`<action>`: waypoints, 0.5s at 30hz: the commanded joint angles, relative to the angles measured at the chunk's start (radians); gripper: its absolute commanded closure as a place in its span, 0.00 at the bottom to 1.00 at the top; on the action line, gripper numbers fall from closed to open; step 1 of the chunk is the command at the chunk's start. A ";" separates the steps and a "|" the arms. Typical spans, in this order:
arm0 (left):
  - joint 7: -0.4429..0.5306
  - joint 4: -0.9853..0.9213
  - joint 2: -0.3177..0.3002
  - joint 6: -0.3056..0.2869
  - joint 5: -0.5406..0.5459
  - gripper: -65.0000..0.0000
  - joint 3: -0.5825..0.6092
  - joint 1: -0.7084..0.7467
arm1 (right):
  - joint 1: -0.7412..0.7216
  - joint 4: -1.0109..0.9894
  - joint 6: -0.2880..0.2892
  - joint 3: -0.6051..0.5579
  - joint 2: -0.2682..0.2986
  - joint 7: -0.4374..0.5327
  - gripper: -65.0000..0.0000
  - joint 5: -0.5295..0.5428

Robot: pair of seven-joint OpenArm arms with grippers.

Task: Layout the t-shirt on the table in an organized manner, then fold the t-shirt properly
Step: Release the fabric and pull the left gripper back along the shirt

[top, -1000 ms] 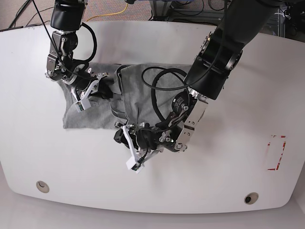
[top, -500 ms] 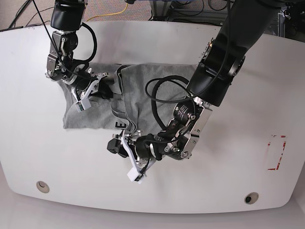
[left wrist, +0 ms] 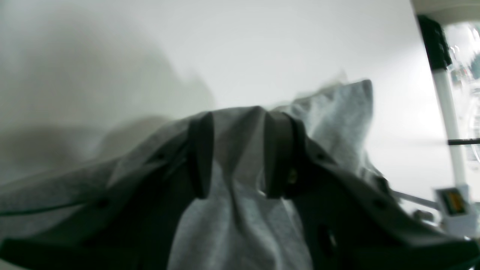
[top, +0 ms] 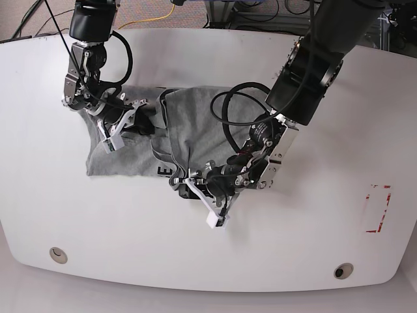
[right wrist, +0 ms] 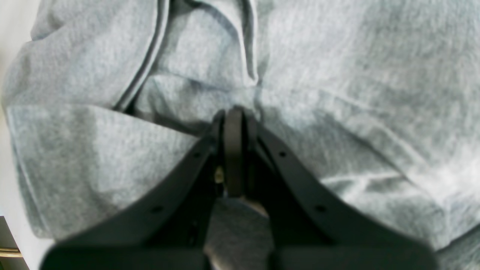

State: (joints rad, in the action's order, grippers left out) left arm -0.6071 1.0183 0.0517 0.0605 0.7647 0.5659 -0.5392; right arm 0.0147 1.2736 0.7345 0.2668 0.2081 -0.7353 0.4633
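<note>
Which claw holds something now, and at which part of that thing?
The left claw has a fold of the t-shirt between its fingers, near the shirt's front edge. The right claw is shut on a fold of it too.

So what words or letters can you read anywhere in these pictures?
"E": one dark block letter on the t-shirt at its front edge, base view; the rest of the print is folded out of sight.
Small label on a white block in the left wrist view: too blurred to read.
Red tape rectangle on the table: just an outline, no writing.
</note>
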 commanded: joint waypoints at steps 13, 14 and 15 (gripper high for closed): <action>0.054 -0.092 0.105 0.081 -0.164 0.82 0.092 -0.035 | 0.020 -0.022 -0.036 -0.011 0.003 -0.149 0.97 -0.142; 0.054 -0.117 0.105 0.081 -0.179 0.82 0.090 -0.037 | 0.020 -0.022 -0.036 -0.011 0.003 -0.149 0.97 -0.142; 0.056 -0.123 0.105 0.081 -0.187 0.82 0.090 -0.037 | 0.020 -0.022 -0.036 -0.011 0.003 -0.149 0.97 -0.142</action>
State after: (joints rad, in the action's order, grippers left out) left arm -0.5674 0.9085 0.1555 0.1410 0.5964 0.6617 -0.5510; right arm 0.0147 1.2736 0.7345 0.2665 0.2077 -0.7357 0.4633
